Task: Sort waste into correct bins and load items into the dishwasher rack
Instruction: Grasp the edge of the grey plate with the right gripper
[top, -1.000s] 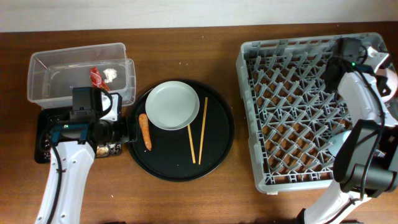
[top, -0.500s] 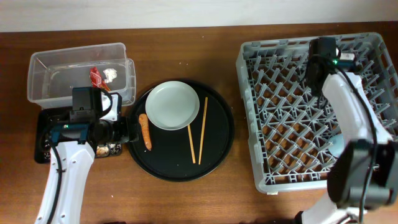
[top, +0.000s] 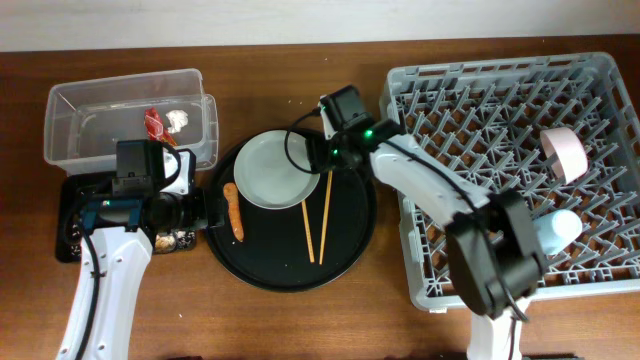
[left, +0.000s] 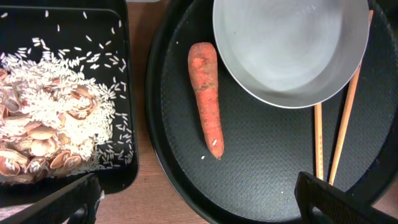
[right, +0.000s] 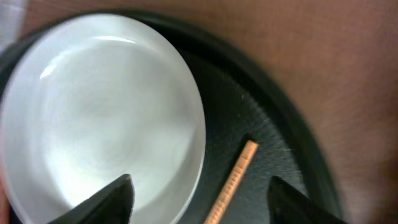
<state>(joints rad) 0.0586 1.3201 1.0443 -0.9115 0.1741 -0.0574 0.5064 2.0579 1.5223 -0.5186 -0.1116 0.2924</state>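
An orange-brown sausage-shaped piece (top: 233, 211) (left: 207, 96) lies on the round black tray (top: 290, 272) beside the grey-green plate (top: 275, 170) (left: 286, 43) and the chopsticks (top: 318, 215). My left gripper (top: 208, 210) (left: 199, 208) hangs open just left of the piece, over the tray's rim, holding nothing. Above the plate's right edge and a chopstick (right: 233, 180), my right gripper (top: 325, 160) (right: 202, 202) is open and empty. The clear tub (top: 120, 150) holds a red wrapper (top: 153, 124) and a white tissue (top: 178, 119). Rice scraps (left: 56, 112) fill the black rectangular tray (left: 124, 93).
The grey dishwasher rack (top: 480, 120) fills the right side. In it a pale pink bowl (top: 563, 152) stands on edge and a light-blue cup (top: 556, 228) sits near the right wall. My right arm stretches from the rack's front across to the round tray.
My right arm has swung from the rack's far right corner to the plate on the round tray, and its gripper has opened. The left arm has stayed put.
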